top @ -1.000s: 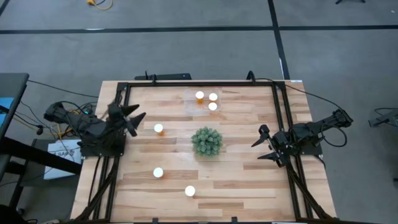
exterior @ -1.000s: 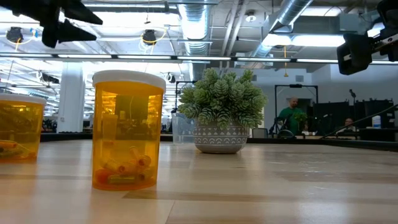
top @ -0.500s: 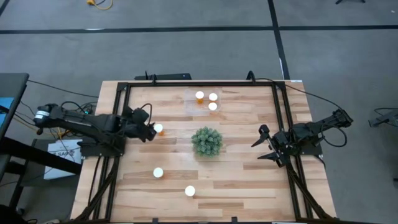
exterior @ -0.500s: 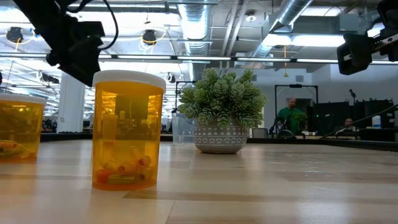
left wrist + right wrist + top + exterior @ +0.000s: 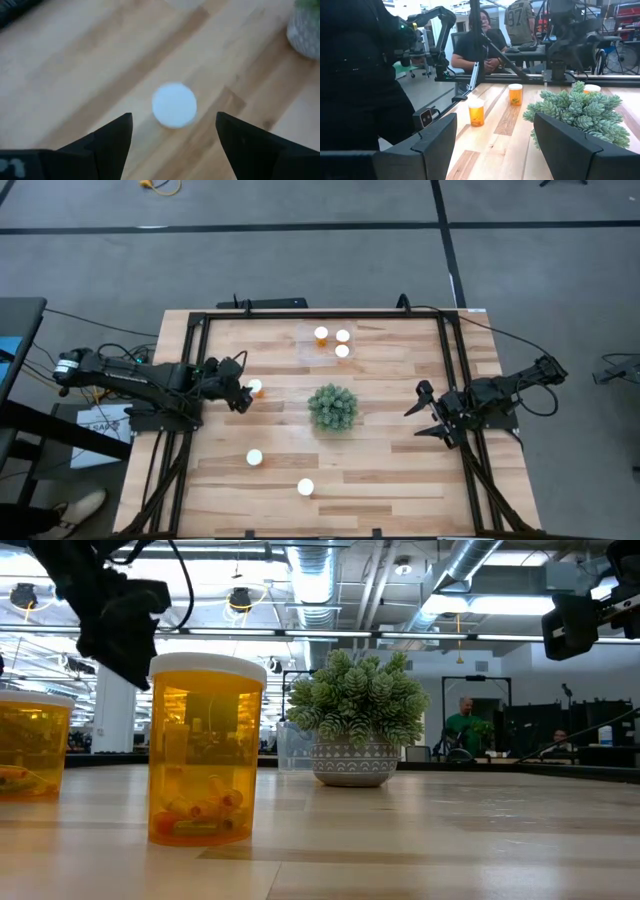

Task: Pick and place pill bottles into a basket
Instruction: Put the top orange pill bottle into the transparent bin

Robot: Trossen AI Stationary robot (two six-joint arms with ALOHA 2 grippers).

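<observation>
Three orange pill bottles with white caps (image 5: 336,341) stand in the clear basket (image 5: 306,340) at the table's far middle. A fourth bottle (image 5: 257,388) stands on the table left of the plant. Two more stand near the front, one (image 5: 254,457) left of the other (image 5: 306,487); they show large in the low view (image 5: 205,750). My left gripper (image 5: 241,396) is open, tilted down just left of and above the fourth bottle, its cap (image 5: 174,105) still ahead of the fingertips, not touching. My right gripper (image 5: 427,412) is open and empty at the table's right edge.
A green spiky plant (image 5: 332,407) in a grey pot stands at the table's middle, right of the fourth bottle. A black metal frame (image 5: 200,320) runs round the table. People sit beyond the table in the right wrist view (image 5: 482,45).
My left gripper has reached from the table's left edge toward the right, tipped its fingers down, and come near the bottle left of the plant. It has then settled slightly lower. The bottles have stayed put.
</observation>
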